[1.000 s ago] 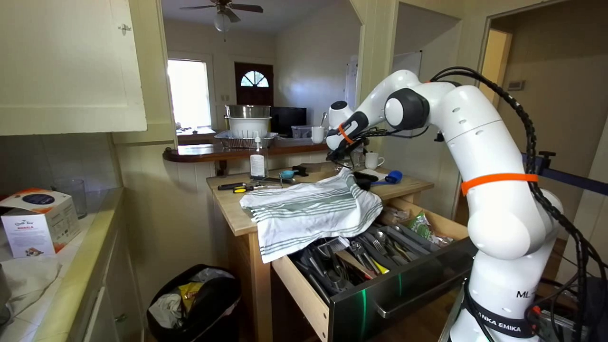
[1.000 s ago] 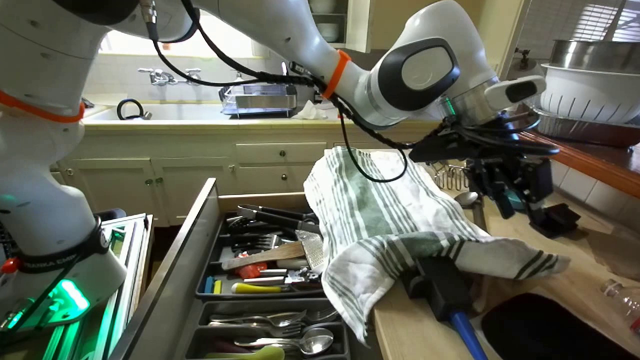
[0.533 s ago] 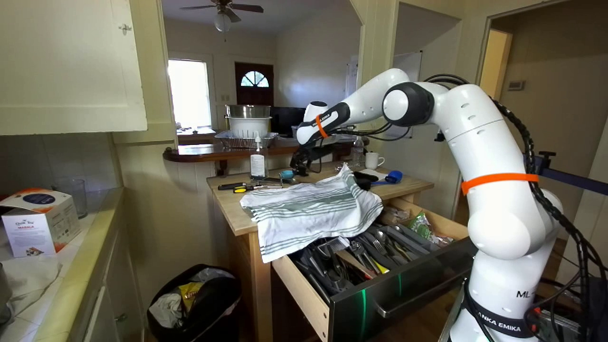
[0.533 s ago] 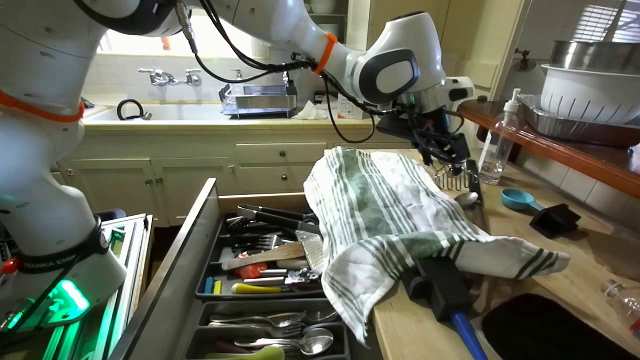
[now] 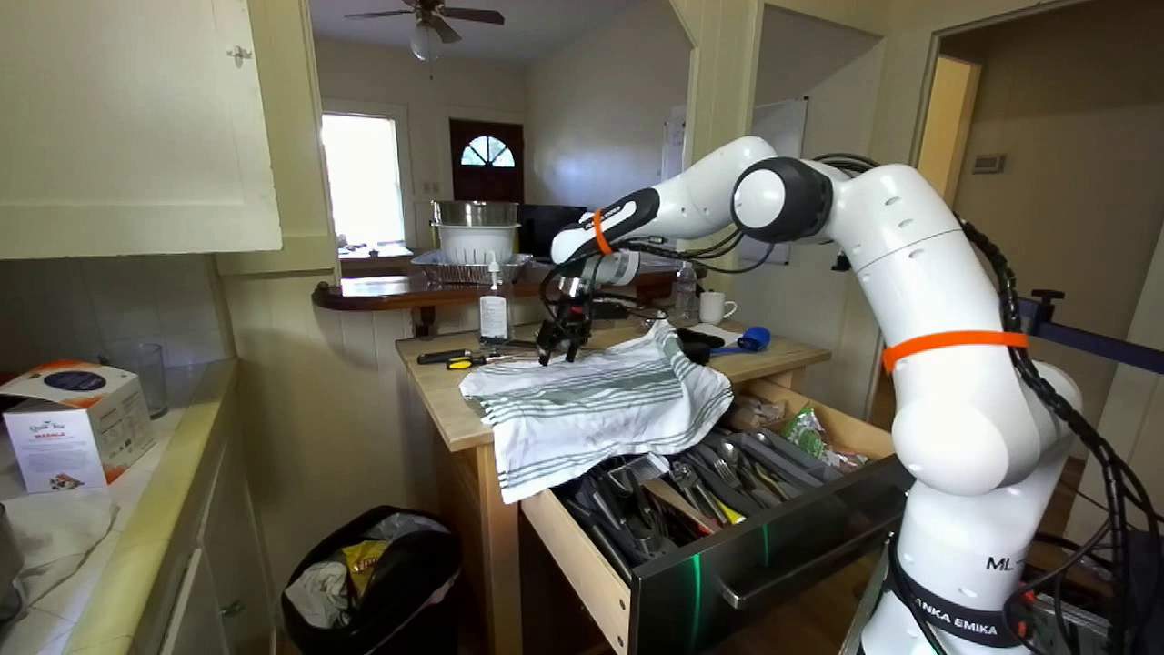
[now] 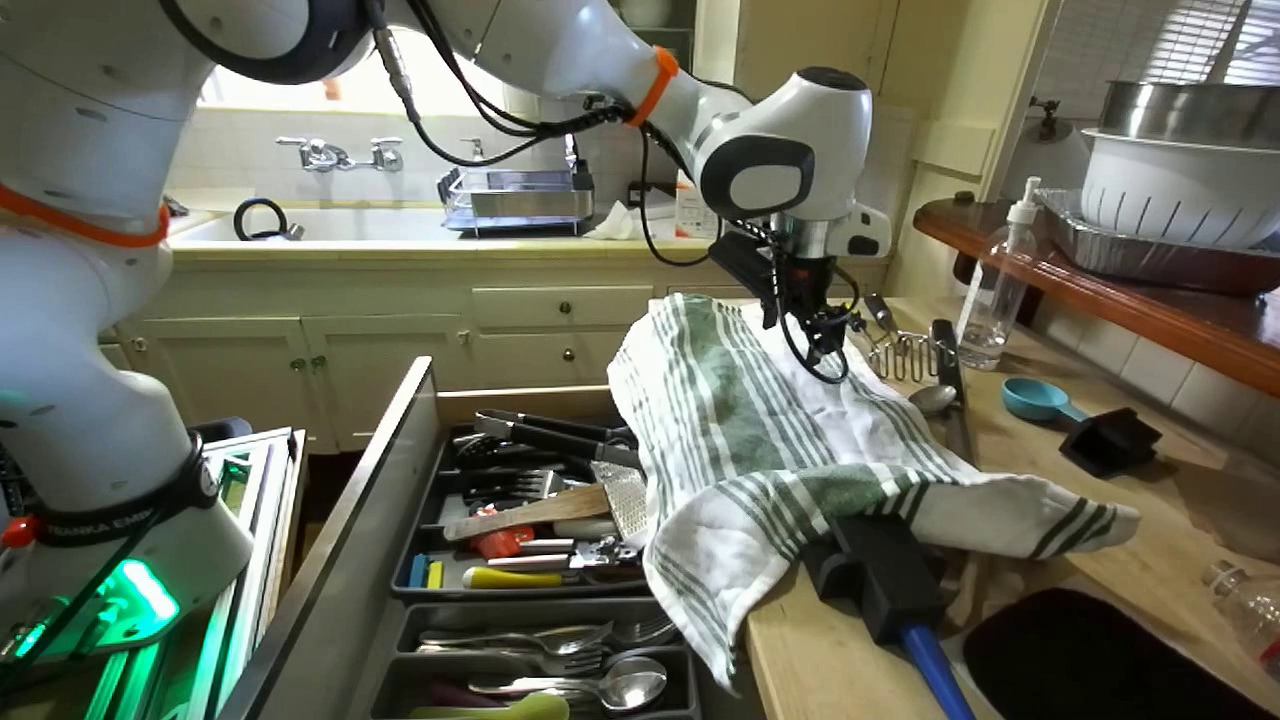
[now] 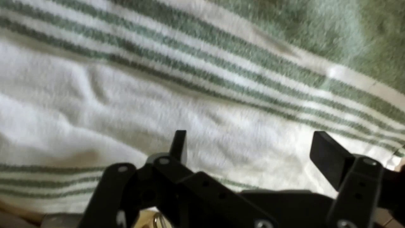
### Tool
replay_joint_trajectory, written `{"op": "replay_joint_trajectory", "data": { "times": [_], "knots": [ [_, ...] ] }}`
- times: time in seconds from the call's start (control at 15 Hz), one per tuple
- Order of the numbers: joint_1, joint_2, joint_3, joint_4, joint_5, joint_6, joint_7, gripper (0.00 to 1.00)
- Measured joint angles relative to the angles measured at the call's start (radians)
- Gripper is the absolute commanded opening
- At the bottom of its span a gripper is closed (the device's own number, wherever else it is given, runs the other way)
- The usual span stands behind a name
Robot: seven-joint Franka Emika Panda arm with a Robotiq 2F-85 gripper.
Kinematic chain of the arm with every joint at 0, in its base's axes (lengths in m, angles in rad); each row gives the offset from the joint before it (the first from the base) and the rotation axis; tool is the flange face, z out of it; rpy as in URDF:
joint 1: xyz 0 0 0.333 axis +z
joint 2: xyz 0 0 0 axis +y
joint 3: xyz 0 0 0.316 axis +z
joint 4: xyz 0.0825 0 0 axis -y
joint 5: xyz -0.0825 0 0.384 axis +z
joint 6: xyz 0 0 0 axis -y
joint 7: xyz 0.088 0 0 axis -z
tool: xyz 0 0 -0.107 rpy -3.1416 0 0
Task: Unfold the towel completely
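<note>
The towel [image 5: 600, 400], white with green stripes, drapes from the wooden worktop down over the open drawer's rear. Wrinkles run across it; in an exterior view the towel's [image 6: 740, 430] near end is folded and lies over a black tool with a blue handle [image 6: 930, 660]. My gripper [image 6: 815, 358] points down over the towel's back part, beside its rear edge. In the wrist view the gripper [image 7: 249, 132] stands wide open, with striped cloth filling the view behind the fingers [image 7: 330, 158] and nothing gripped. Whether the fingertips touch the cloth, I cannot tell.
The drawer [image 6: 330, 530] stands pulled out, full of cutlery and utensils. Behind the towel on the worktop [image 6: 800, 660] lie a wire masher [image 6: 905, 358], a spoon [image 6: 932, 400] and a teal cup [image 6: 1035, 398]. A pump bottle [image 6: 990, 290] stands near the raised wooden ledge.
My arm has swung across the worktop, leftward in an exterior view, and the gripper has turned downward and lowered over the towel's rear part. The towel looks unmoved.
</note>
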Motion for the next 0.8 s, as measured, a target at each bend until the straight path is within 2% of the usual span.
{"op": "replay_joint_trajectory", "data": {
  "times": [0.27, 0.8],
  "knots": [
    [0.021, 0.029, -0.027, 0.003, -0.012, -0.030, 0.000, 1.00],
    [0.110, 0.080, -0.024, 0.063, -0.048, -0.018, -0.005, 1.00]
  ]
}}
